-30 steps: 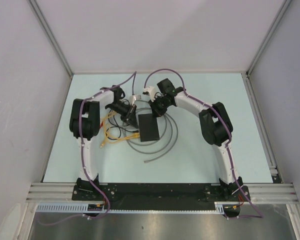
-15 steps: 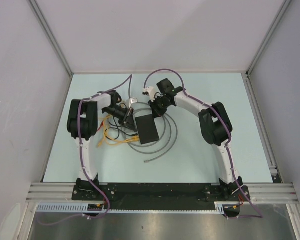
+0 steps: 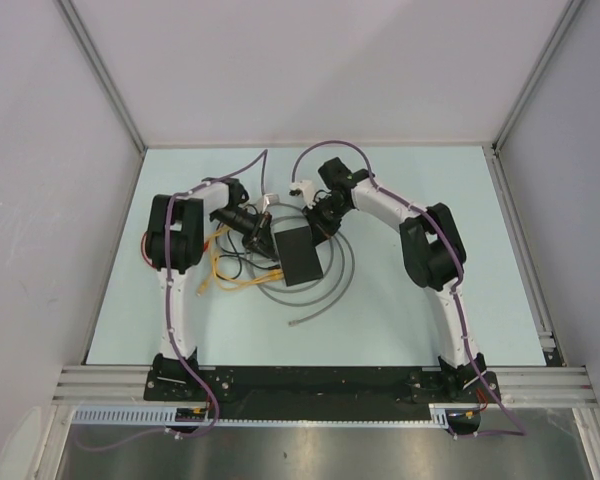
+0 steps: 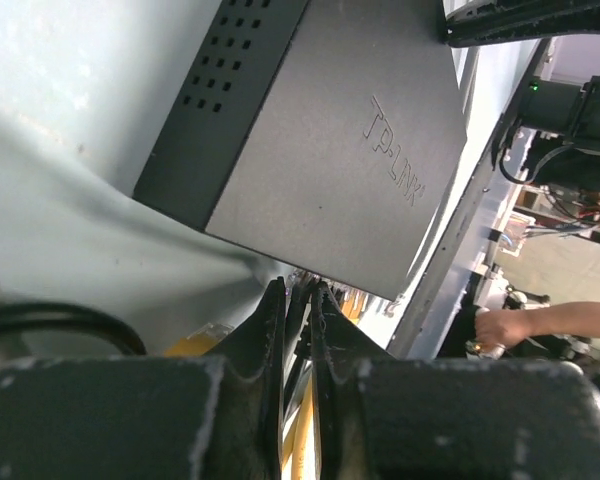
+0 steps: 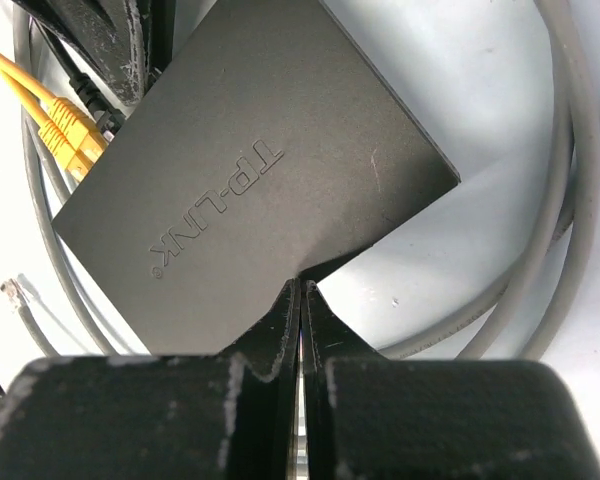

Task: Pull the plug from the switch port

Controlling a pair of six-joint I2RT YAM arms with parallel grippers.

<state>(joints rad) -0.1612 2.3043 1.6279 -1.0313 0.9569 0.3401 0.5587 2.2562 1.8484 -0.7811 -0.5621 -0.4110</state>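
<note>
One switch [image 3: 300, 256]. Two arms [image 3: 172, 300], each with one gripper, so two grippers: the left gripper [image 4: 298, 292] and the right gripper [image 5: 300, 288]. Two yellow plugs [image 5: 64, 120], side by side. One black plug [image 5: 85, 98]. One grey cable [image 3: 332, 288], in several loops. One clear plug [image 5: 13, 292]. One table [image 3: 430, 320].
</note>
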